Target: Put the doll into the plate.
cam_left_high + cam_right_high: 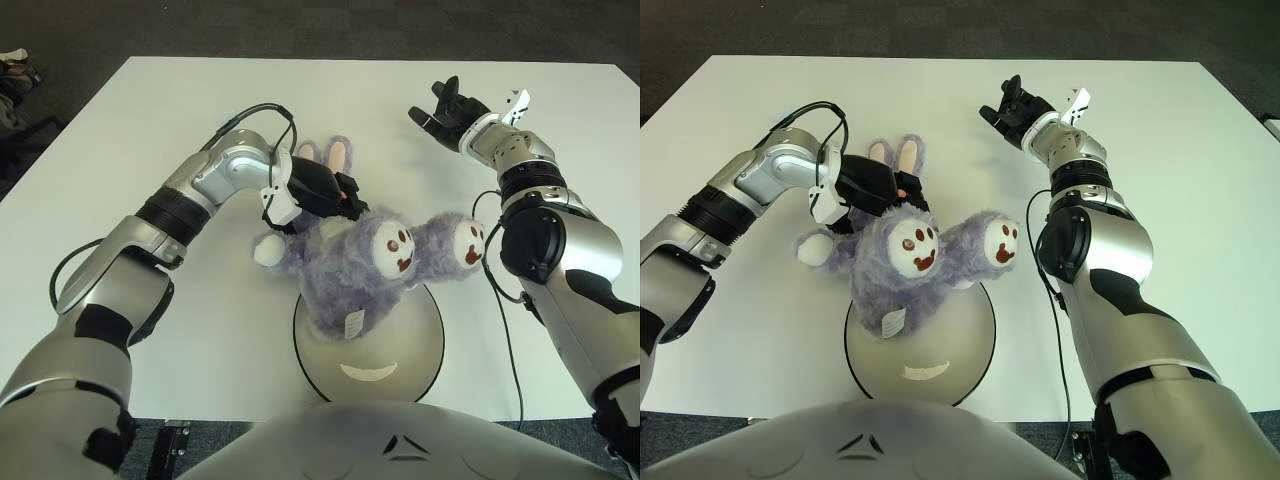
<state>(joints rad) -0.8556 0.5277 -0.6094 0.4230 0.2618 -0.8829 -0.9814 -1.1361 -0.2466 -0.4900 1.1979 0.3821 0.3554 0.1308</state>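
Observation:
A purple plush bunny doll [345, 275] lies across the far half of a round grey plate [420, 345] near the table's front edge. Its pink-lined ears [338, 153] and one white paw [266, 252] stick out onto the table beyond the plate. Two round pads with brown marks face up. My left hand [325, 190] sits at the doll's far end just below the ears, black fingers curled into the fur. My right hand [445, 108] hovers over the far right of the table, fingers spread, holding nothing.
The white table [150, 110] stretches wide on every side of the plate. A black cable [505, 320] hangs along my right arm. Dark floor lies beyond the table's far edge.

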